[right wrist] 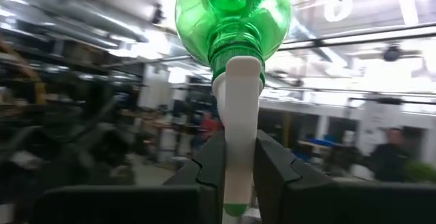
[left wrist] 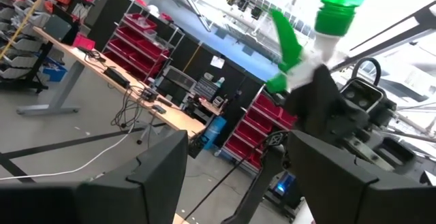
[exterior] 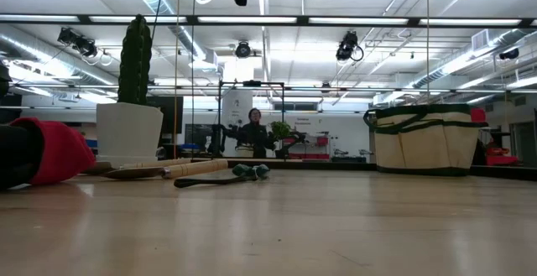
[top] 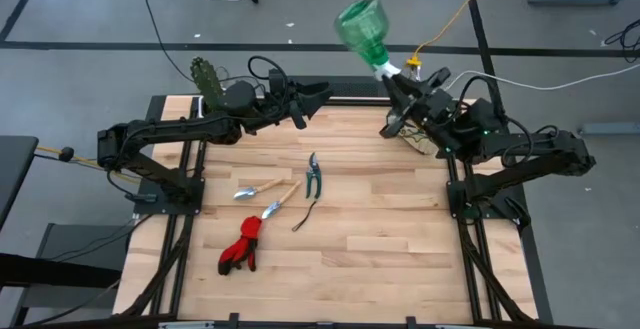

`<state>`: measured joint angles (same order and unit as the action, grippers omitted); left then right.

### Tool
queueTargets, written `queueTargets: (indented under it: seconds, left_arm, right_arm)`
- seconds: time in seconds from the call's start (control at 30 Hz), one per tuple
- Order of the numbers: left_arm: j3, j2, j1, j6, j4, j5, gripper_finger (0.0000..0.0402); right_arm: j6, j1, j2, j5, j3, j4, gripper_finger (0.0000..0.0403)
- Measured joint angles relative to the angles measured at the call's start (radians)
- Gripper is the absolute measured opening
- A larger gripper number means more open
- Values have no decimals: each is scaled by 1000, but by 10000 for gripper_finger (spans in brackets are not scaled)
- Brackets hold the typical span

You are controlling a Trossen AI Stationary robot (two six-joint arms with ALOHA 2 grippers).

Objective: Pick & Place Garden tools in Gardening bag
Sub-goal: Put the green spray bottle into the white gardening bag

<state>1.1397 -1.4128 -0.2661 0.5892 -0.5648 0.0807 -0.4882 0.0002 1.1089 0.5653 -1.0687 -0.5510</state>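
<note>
Now R gripper [top: 400, 81] fingers pinch green sprayer [top: 362, 29] white neck, bottle end up; L gripper [top: 318, 93] fingers spread.

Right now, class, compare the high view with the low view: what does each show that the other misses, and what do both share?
Only the high view shows the right gripper shut on the green sprayer above the table's far right corner, the left gripper open, and the pruning shears. Only the low view shows the gardening bag clearly, standing upright, and a person in the room behind. Both show the cactus, the red gloves and the wooden-handled trowel.
</note>
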Motion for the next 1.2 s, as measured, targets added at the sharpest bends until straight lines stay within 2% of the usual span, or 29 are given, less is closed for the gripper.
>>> queueTargets:
  seconds: [0.2,0.63,0.97,1.2]
  left_arm:
    - [0,0,0,0,0,0,261]
    - [0,0,0,0,0,-37,243]
    - [0,1,-2,-44,3,-53,230]
    - [-2,55,-47,-52,54,-152,217]
  right_arm:
    - [125,0,0,-79,0,58,52]
    - [459,0,-3,-87,0,327,52]
    - [501,0,-91,-66,0,412,52]
    - [537,0,-197,-42,0,509,52]
